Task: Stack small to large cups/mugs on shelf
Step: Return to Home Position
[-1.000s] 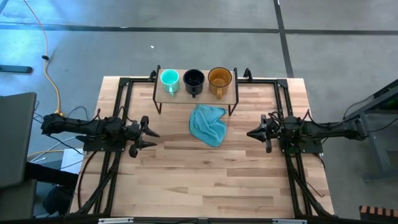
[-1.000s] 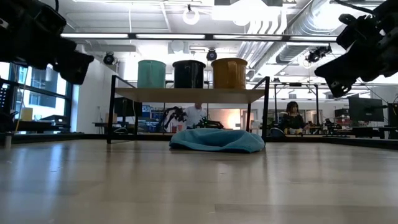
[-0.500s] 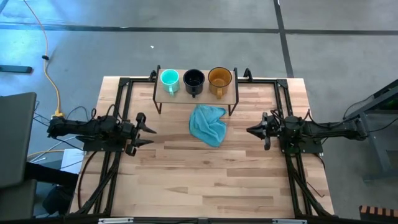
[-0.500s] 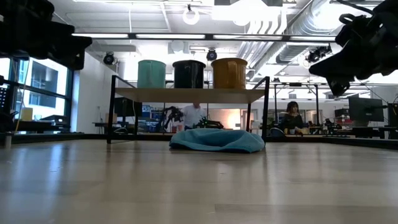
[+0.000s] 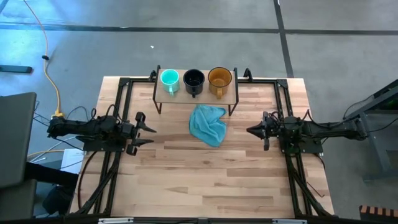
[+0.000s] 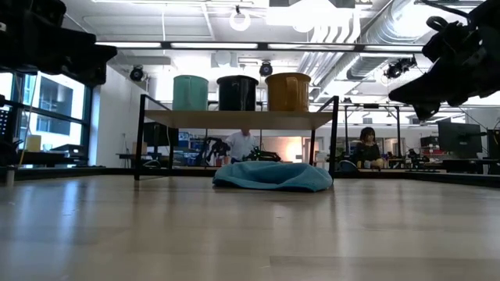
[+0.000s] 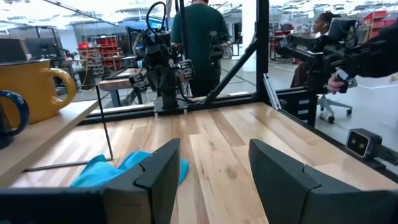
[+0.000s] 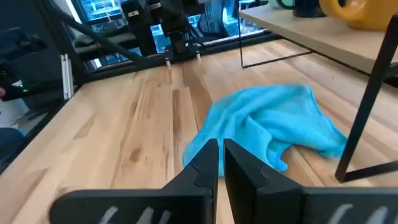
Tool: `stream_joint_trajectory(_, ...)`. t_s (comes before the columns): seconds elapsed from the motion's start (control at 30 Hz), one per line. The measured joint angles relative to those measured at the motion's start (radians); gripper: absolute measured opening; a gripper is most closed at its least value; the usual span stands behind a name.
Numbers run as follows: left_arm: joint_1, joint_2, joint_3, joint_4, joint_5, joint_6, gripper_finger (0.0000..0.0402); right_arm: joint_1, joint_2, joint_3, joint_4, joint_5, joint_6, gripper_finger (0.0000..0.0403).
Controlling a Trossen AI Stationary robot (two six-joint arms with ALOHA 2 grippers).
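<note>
The high view looks straight down from well above on the whole table (image 5: pixel 205 180). The low view sits at tabletop height, facing level across it to the shelf (image 6: pixel 238 119). Both wrist views look forward, low over the boards, from opposite sides, sharing the cloth (image 8: pixel 273 130).

The left arm (image 5: pixel 87 129) is folded back over its base, its wrist straight, pointing inward. The left gripper (image 5: pixel 148 135) is open, its two fingers (image 7: pixel 163 168) spread wide with a clear gap between them. The right arm (image 5: pixel 323 129) reaches in from the opposite side in the same folded pose (the two grippers face each other, well apart). The right gripper (image 5: pixel 250 131) has its fingers (image 8: pixel 205 163) drawn together, with only a thin slit between them.
</note>
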Motion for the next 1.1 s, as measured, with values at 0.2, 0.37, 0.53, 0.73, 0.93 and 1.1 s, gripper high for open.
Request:
stream_joint_trajectory(0.2,0.0,0.032,0.0,-0.001,-0.001,0.011,0.0179,0.0,0.002,0.0,-0.003,-0.01,-0.026,0.0016)
stream_joint_trajectory(0.37,0.0,0.077,0.0,-0.001,0.007,-0.021,0.0179,0.0,0.002,0.0,-0.015,-0.088,-0.017,0.0016)
stream_joint_trajectory(0.53,0.0,0.09,-0.001,0.0,0.012,-0.041,0.0179,-0.001,0.002,0.0,-0.016,-0.121,-0.021,0.0016)
stream_joint_trajectory(0.73,0.0,0.087,-0.001,0.011,0.045,0.03,0.0179,-0.01,-0.007,0.0,-0.007,-0.067,-0.112,0.0016)
stream_joint_trajectory(0.93,0.0,0.087,-0.001,0.011,0.044,0.039,0.0179,-0.041,-0.115,0.0,-0.011,-0.067,-0.257,0.0016)
stream_joint_trajectory(1.1,0.0,0.087,-0.001,0.011,0.052,0.028,0.0179,-0.088,-0.187,0.002,-0.017,-0.084,-0.302,0.0016)
